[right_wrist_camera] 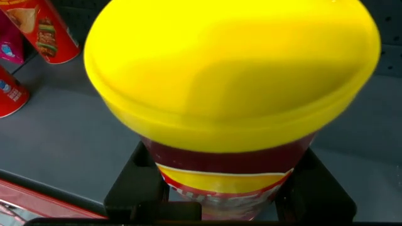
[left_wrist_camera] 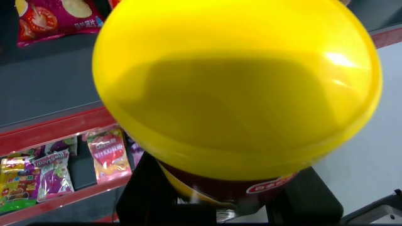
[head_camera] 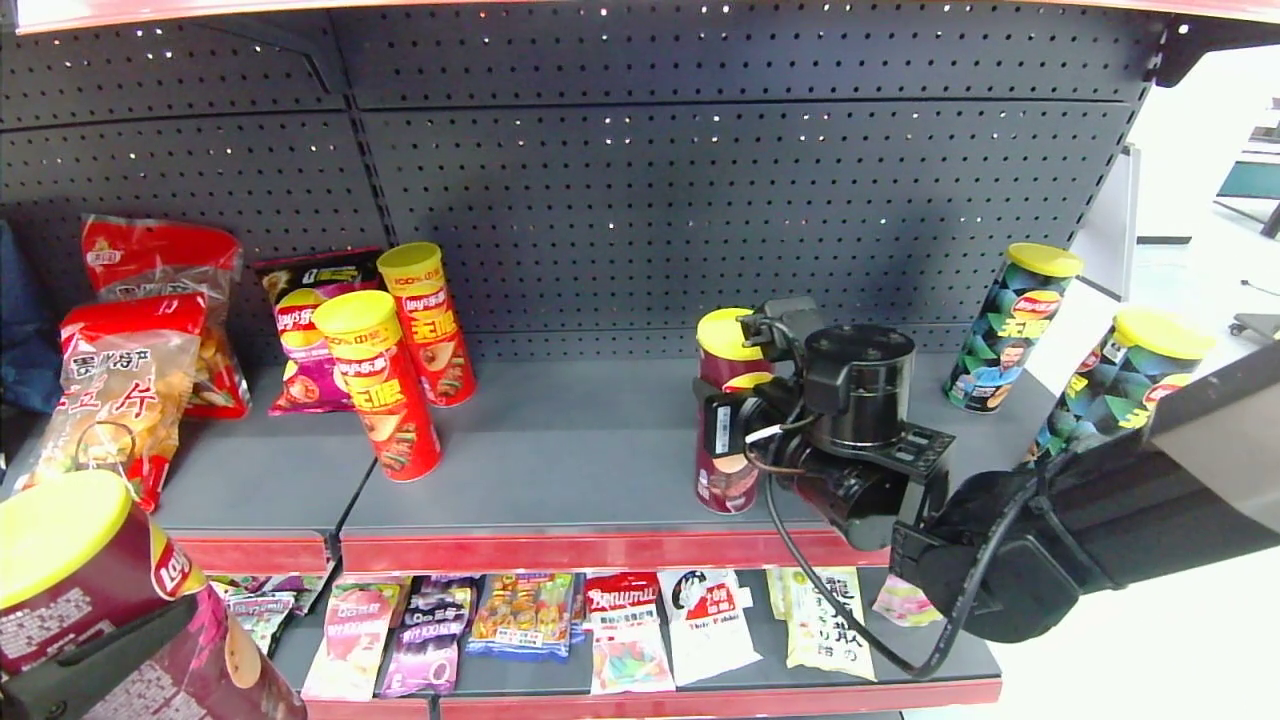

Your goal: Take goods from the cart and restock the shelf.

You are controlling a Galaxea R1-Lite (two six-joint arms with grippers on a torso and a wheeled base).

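**Can near the shelf lip may topple on release**

The dark red can [head_camera: 725,485] with the yellow lid stands upright at the middle shelf [head_camera: 560,440], close to its red front lip [head_camera: 600,550]. The right tool [head_camera: 735,425] pinches it around the body. Whether its base bears fully on the shelf I cannot tell. If the fingers drag as they spread, this tall can could tip forward onto the packets [head_camera: 625,630] below. The left tool [left_wrist_camera: 229,201] clamps a second can [head_camera: 70,580] low at the left, off the shelf. Swinging it in carelessly could knock over the red cans [head_camera: 385,390].
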